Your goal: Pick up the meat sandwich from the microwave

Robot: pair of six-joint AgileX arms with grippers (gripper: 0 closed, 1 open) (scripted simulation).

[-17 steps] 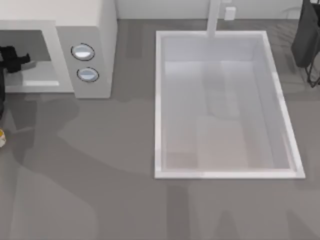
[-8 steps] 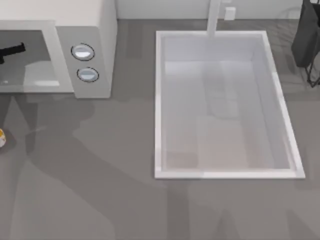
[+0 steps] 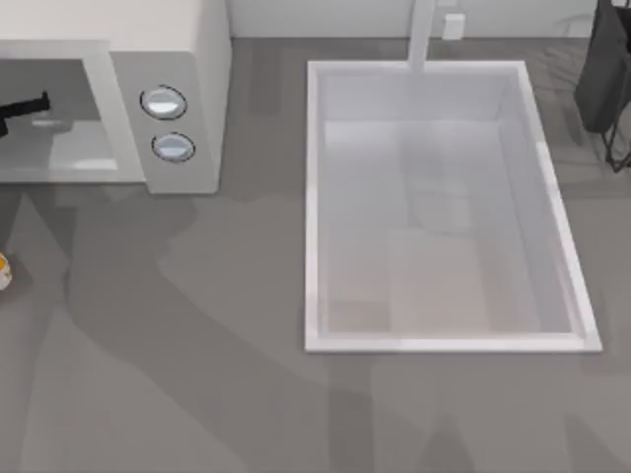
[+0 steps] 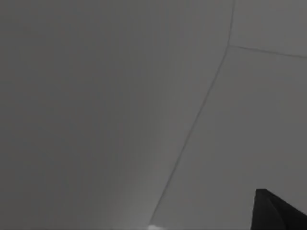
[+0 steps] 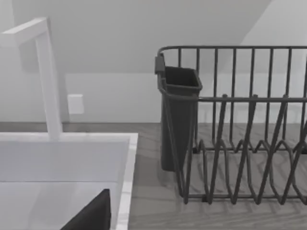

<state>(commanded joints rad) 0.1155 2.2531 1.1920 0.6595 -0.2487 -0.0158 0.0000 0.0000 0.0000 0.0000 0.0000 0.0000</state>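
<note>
Since a moment ago, my left gripper [image 3: 20,106] has shifted slightly inside the microwave [image 3: 168,59] cavity, at the top view's left edge; I cannot tell how its jaws stand. The meat sandwich [image 3: 3,271] lies on the grey surface [image 3: 197,345], outside the microwave. My right arm stays parked beside the dish rack [image 5: 240,134].

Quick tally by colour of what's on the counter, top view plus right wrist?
White: 3, the microwave, sink basin, faucet
Dark grey: 2, the dish rack, caddy
Orange-tan: 1, the meat sandwich
Total: 6
</note>
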